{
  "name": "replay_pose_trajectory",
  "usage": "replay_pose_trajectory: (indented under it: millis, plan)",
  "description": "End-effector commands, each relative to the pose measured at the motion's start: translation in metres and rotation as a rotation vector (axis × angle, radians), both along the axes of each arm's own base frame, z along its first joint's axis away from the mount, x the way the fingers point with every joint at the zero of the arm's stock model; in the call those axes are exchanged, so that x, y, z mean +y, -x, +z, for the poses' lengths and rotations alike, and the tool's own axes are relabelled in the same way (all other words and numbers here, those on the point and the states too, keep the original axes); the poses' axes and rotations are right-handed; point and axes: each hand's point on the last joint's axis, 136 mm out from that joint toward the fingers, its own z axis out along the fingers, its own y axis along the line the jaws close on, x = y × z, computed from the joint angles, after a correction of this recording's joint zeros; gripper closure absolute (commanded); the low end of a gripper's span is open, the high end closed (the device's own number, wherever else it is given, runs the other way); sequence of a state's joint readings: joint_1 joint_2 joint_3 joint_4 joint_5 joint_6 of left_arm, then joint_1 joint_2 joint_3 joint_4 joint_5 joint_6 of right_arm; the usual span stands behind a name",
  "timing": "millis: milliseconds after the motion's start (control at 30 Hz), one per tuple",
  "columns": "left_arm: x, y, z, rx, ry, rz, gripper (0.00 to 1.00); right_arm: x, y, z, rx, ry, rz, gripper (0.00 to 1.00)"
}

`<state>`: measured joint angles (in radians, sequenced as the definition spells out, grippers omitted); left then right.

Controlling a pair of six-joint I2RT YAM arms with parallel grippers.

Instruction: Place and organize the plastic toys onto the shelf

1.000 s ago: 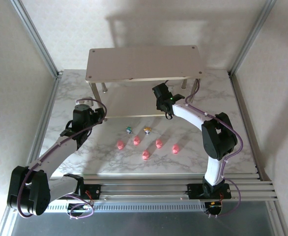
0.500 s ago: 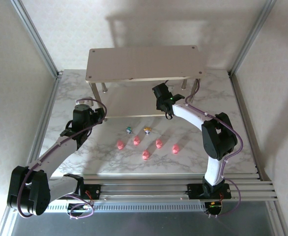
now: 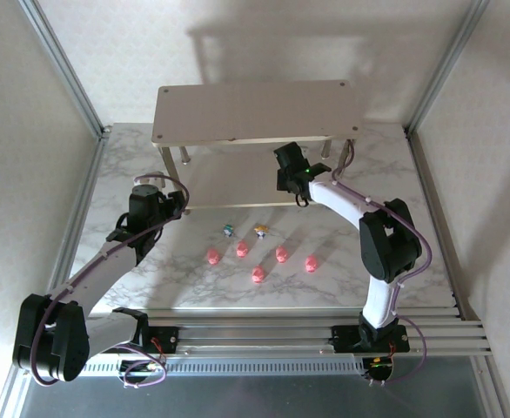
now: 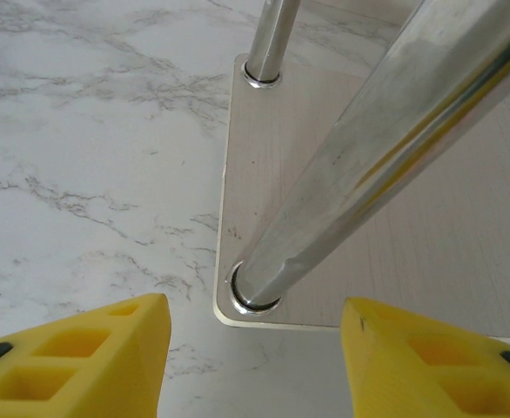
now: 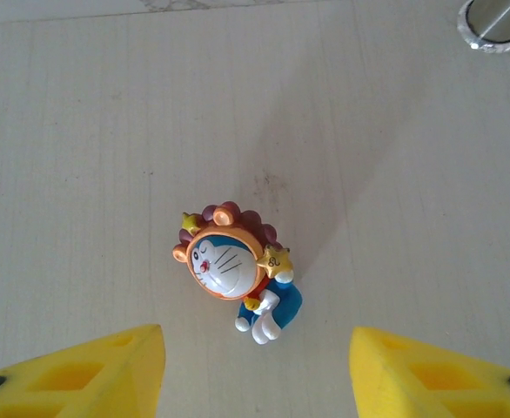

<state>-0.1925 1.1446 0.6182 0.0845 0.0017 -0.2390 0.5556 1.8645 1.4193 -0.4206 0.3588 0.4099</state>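
Marble table (image 3: pixel 429 218); shelf (image 3: pixel 255 111) lower board (image 5: pixel 81 131) holds one figurine (image 5: pixel 234 266)

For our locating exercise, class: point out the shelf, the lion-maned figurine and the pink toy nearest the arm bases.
shelf (image 3: pixel 255 111): top external view, middle of upper board.
lion-maned figurine (image 5: pixel 225 266): right wrist view, its face.
nearest pink toy (image 3: pixel 258 275): top external view, its body.

white marble-look tabletop (image 3: pixel 194 292) with grey veins, seen close in the left wrist view (image 4: pixel 81 131). pale textured back wall (image 3: pixel 264 35) behind, crossed by a soft grey shadow. slanted aluminium post (image 3: pixel 63 65) at far left, another (image 3: pixel 446 65) at far right. silver side rail (image 3: pixel 85 192) along the left edge. grooved aluminium rails (image 3: pixel 264 335) along the near edge, grey metal sheet (image 3: pixel 264 396) just below them.
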Motion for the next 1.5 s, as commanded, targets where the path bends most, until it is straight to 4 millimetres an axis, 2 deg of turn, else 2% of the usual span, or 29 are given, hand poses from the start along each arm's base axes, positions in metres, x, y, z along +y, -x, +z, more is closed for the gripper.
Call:
replay_pose_trajectory:
  millis: [0, 200, 500, 600, 800, 1033, 1300, 1400, 1467]
  plan:
    - [0.002, -0.001, 0.006, -0.014, -0.005, -0.004, 0.46, 0.002, -0.014, 0.001, -0.003, -0.039, 0.031, 0.41]
    - [0.003, -0.001, 0.005, -0.012, -0.007, -0.002, 0.46, 0.005, -0.023, -0.007, 0.003, -0.031, 0.056, 0.36]
    - [0.003, -0.002, 0.006, -0.013, -0.008, -0.002, 0.46, 0.008, -0.034, -0.015, 0.014, -0.014, 0.057, 0.37]
    - [0.003, -0.002, 0.006, -0.012, -0.007, -0.003, 0.46, 0.007, -0.034, -0.02, 0.025, -0.011, 0.054, 0.42]
    - [0.003, -0.003, 0.006, -0.011, -0.005, -0.005, 0.46, 0.008, -0.027, -0.027, 0.05, -0.03, 0.061, 0.61]
    - [0.002, -0.001, 0.008, -0.015, 0.003, -0.011, 0.46, 0.009, -0.012, -0.031, 0.083, -0.063, 0.076, 0.72]
    - [0.0, 0.001, 0.012, -0.023, 0.016, -0.021, 0.46, -0.002, 0.018, -0.027, 0.109, -0.098, 0.074, 0.77]
    - [-0.003, 0.001, 0.012, -0.023, 0.026, -0.03, 0.47, -0.004, 0.024, -0.026, 0.12, -0.089, 0.086, 0.86]
    - [-0.003, 0.001, 0.012, -0.024, 0.029, -0.031, 0.47, -0.004, 0.025, -0.025, 0.131, -0.087, 0.092, 0.87]
